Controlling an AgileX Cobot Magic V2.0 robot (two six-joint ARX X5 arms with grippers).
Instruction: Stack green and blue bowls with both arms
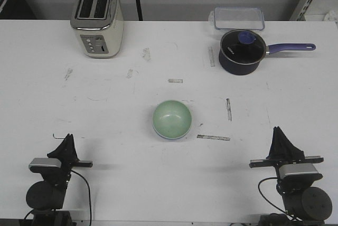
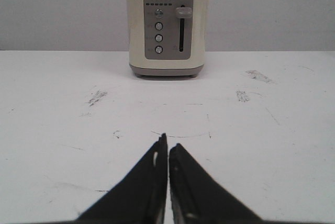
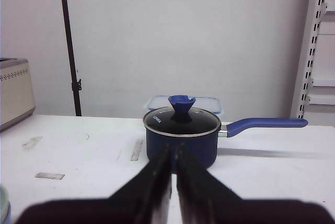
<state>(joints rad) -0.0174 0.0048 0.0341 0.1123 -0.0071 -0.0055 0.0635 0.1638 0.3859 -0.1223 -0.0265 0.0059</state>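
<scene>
Both grippers sit nearest you at the table's near edge, parked and holding nothing. Left gripper [image 2: 168, 153]: fingers pressed together, only a thin slit between the tips, aimed at the toaster [image 2: 167, 25] straight ahead. Right gripper [image 3: 172, 153]: same, pressed together, empty, aimed at the saucepan [image 3: 182, 139]. In the front view you see the left gripper [image 1: 67, 140] at the near left and the right gripper [image 1: 278, 133] at the near right, both well apart from the bowls.

Moving outward: green bowl [image 1: 172, 119] sits upright at table centre, between the two arms and a bit farther back. A thin bluish rim [image 1: 170, 137] shows along its near lower edge, so your blue bowl looks to be under it, with the green nested inside. That's a judgement; most of the blue bowl is hidden. No other blue bowl shows anywhere on the table [image 1: 116, 178].

Farther back: toaster at far left, saucepan with lid and purple-blue handle at far right, clear container [image 1: 238, 18] just behind the pan.

Progress: stack looks done, arms clear and at rest. Nothing obvious left for you, unless that rim isn't the blue bowl.
</scene>
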